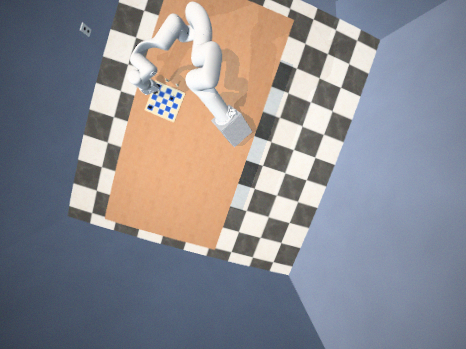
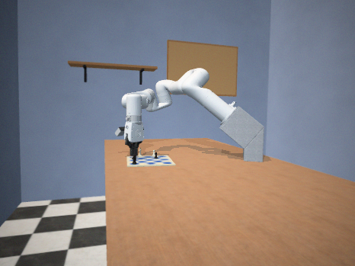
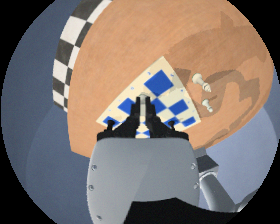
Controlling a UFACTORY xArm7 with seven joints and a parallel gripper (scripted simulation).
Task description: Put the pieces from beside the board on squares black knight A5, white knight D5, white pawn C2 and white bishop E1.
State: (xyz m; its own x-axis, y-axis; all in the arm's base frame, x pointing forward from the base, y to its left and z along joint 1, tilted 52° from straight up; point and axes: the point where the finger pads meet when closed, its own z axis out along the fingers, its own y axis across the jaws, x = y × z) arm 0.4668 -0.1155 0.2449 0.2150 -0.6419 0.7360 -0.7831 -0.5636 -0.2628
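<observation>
My gripper is shut on a pale piece that looks like the white knight; its outline is partly hidden by the fingers. It is low over the chessboard. A taller white piece, apparently the bishop, stands beside the board. A smaller white piece, apparently the pawn, stands near it. Black pieces stand on the board: one near a corner, another farther in. Their types are too small to tell.
The board lies on the brown table, near the table's long edge. The arm's base block stands at the opposite long edge. The arm's shadow falls across the table near the white pieces beside the board.
</observation>
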